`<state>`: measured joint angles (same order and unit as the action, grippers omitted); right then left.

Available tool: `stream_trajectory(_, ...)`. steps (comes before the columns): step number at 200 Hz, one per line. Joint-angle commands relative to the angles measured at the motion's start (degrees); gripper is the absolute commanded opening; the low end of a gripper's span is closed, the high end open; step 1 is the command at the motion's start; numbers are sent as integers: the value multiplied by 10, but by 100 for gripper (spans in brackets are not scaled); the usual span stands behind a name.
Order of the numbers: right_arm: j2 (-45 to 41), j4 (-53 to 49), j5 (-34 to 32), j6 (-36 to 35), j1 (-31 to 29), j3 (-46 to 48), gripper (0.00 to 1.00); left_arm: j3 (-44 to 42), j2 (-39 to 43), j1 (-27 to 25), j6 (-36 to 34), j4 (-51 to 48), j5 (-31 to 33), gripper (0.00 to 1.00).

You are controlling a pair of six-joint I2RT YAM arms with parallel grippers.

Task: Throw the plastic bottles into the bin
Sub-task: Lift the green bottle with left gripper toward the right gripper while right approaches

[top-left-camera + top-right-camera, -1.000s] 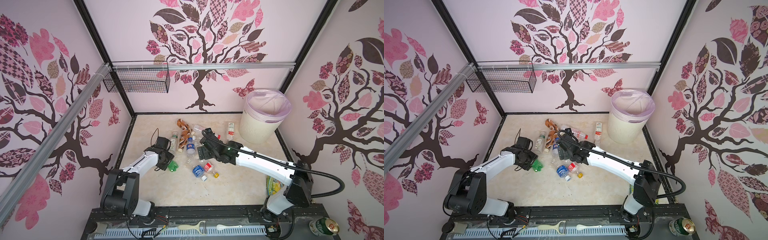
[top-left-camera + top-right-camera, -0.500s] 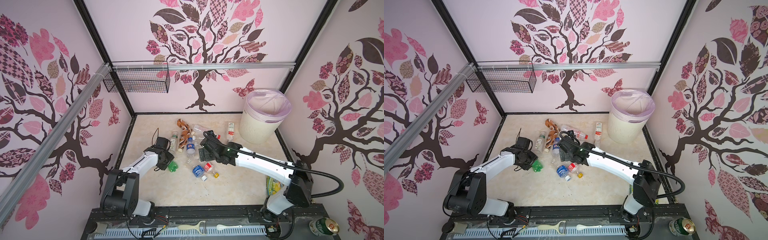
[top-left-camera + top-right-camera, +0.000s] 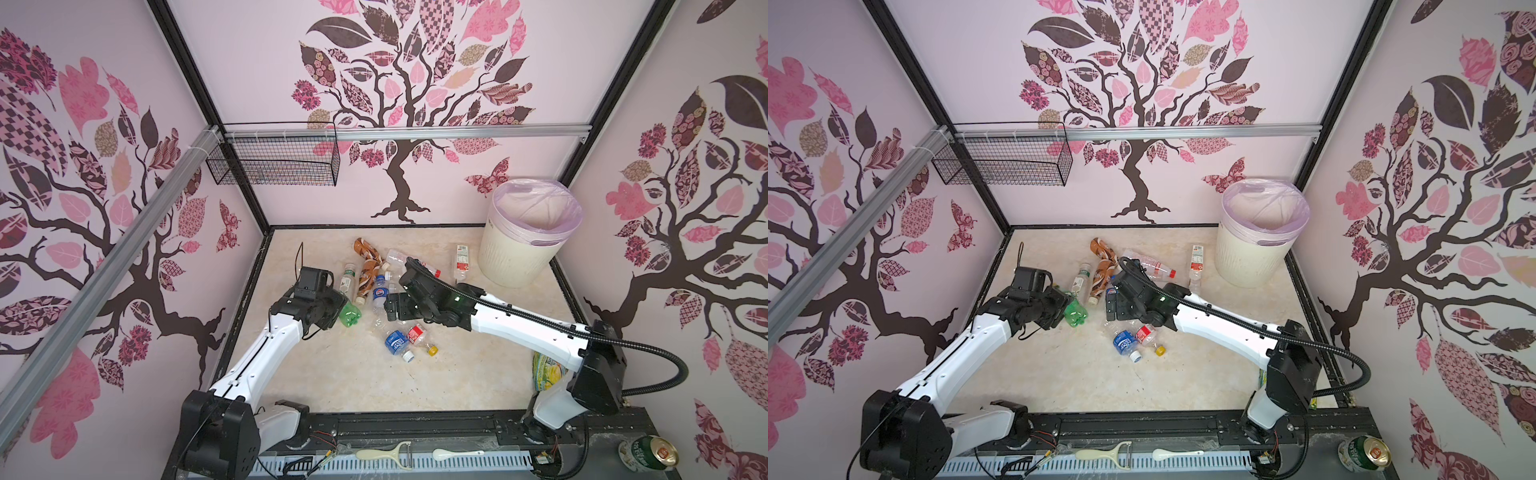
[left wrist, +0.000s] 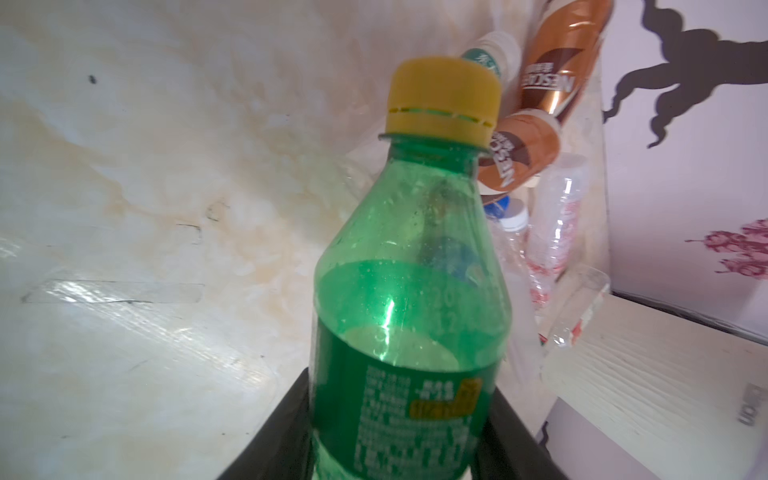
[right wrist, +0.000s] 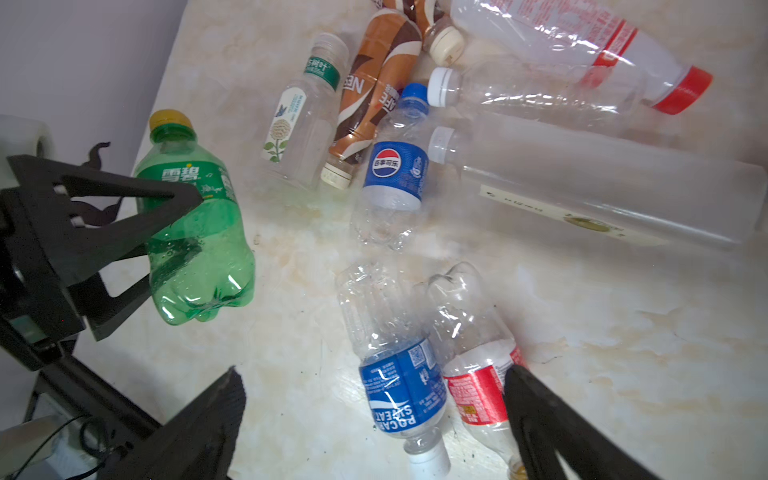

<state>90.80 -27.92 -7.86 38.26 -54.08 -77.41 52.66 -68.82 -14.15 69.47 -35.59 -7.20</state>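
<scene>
left gripper (image 5: 176, 230) is clasping green bottle (image 4: 411, 316) at its labelled middle, left of the other bottles (image 5: 395, 174), well apart from bin (image 3: 515, 257) | right gripper (image 5: 372, 374) is hanging wide open | judged light, thin-walled, slippery, denting easily

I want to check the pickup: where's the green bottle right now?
In both top views the green bottle is left of centre, between the left gripper's fingers, just nearer the robot than the clear green-labelled bottle.
</scene>
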Motion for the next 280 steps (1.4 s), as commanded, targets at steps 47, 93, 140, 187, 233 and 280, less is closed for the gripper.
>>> stream_trajectory(47,-35,48,75,3,16,-75,99,166,-24,-56,87,13,-44,53)
stream_trajectory(93,-46,58,81,5,24,-83,100,182,-34,-72,118,29,-61,53)
stream_trajectory(140,-40,80,87,12,32,-71,97,180,-33,-78,144,43,-79,53)
stream_trajectory(187,-26,98,93,18,34,-64,89,193,-38,-90,158,42,-92,53)
stream_trajectory(233,-12,103,96,26,37,-61,87,202,-38,-91,167,47,-95,53)
stream_trajectory(280,-7,109,99,33,41,-48,81,204,-35,-93,175,51,-98,54)
